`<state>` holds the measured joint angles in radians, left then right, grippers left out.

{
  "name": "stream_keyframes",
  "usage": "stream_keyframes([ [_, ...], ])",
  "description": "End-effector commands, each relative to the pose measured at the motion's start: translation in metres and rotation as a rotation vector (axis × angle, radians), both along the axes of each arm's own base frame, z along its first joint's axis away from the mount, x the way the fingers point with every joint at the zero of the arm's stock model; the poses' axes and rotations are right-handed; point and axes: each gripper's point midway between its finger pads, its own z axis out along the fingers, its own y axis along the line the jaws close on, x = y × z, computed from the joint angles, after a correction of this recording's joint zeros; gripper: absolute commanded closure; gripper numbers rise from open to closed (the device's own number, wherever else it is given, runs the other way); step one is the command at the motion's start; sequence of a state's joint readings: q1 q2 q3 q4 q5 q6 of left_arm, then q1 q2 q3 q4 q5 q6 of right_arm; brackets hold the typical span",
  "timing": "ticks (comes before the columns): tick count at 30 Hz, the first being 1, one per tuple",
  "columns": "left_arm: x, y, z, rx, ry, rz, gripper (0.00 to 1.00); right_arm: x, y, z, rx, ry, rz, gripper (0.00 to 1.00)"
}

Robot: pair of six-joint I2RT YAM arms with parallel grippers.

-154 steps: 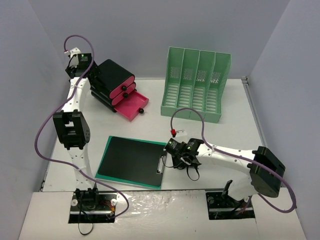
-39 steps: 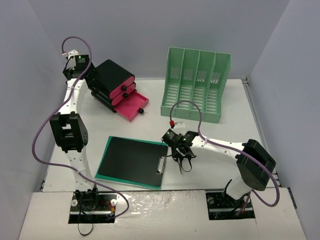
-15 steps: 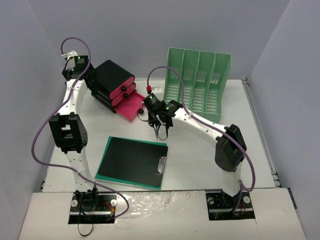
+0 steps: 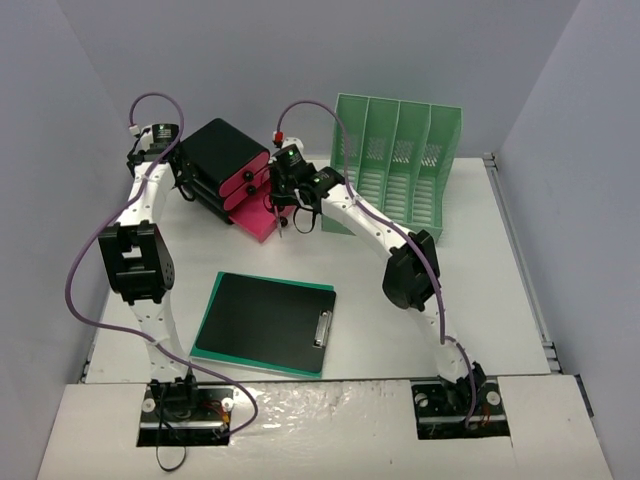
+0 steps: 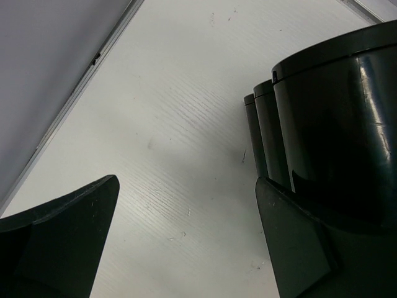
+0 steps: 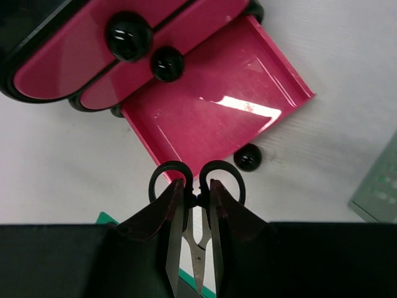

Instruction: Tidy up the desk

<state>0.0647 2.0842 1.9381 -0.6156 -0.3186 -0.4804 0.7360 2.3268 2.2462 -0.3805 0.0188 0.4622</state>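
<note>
The white desk (image 4: 500, 300) carries a black drawer unit (image 4: 225, 158) with pink fronts at the far left; its lowest pink drawer (image 4: 262, 212) is pulled open. My right gripper (image 4: 292, 212) is shut on black-handled scissors (image 6: 224, 177), blades pointing back toward the wrist, hovering over the front edge of the open drawer (image 6: 217, 105). The drawer looks empty. My left gripper (image 4: 183, 182) is open behind the unit. In the left wrist view its right finger (image 5: 298, 242) is against the unit's black back (image 5: 335, 124), with bare desk (image 5: 173, 112) between the fingers.
A black clipboard (image 4: 265, 320) lies on a green folder at the near left. A mint-green file rack (image 4: 395, 165) stands at the back, just right of my right arm. The open drawer's black knob (image 6: 248, 158) sits beside the scissor handles.
My right arm has carried the scissors from beside the clipboard to the far left, over the open pink drawer. The left gripper has stayed behind the drawer unit.
</note>
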Motion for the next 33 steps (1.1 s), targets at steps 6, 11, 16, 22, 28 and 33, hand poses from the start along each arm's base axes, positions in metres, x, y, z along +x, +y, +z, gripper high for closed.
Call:
stream_keyframes([
  [6,0.007,-0.003,0.032,0.009,-0.074,-0.018,0.10,0.019,0.044,0.027,0.195,-0.058,0.082,1.00],
  [11,0.006,-0.003,0.034,0.014,-0.074,-0.019,0.10,0.027,0.056,0.017,0.259,-0.057,0.083,1.00],
  [16,0.005,-0.002,0.036,0.018,-0.076,-0.018,0.10,0.038,0.063,0.017,0.336,-0.057,0.074,1.00],
  [22,0.005,-0.001,0.036,0.022,-0.074,-0.017,0.10,0.054,0.062,0.017,0.416,-0.071,0.012,1.00],
  [28,0.004,-0.001,0.037,0.025,-0.075,-0.016,0.10,0.061,0.061,0.010,0.476,-0.078,-0.040,1.00],
  [33,0.003,0.001,0.039,0.032,-0.075,-0.015,0.10,0.066,0.058,-0.001,0.476,-0.071,-0.091,1.00],
])
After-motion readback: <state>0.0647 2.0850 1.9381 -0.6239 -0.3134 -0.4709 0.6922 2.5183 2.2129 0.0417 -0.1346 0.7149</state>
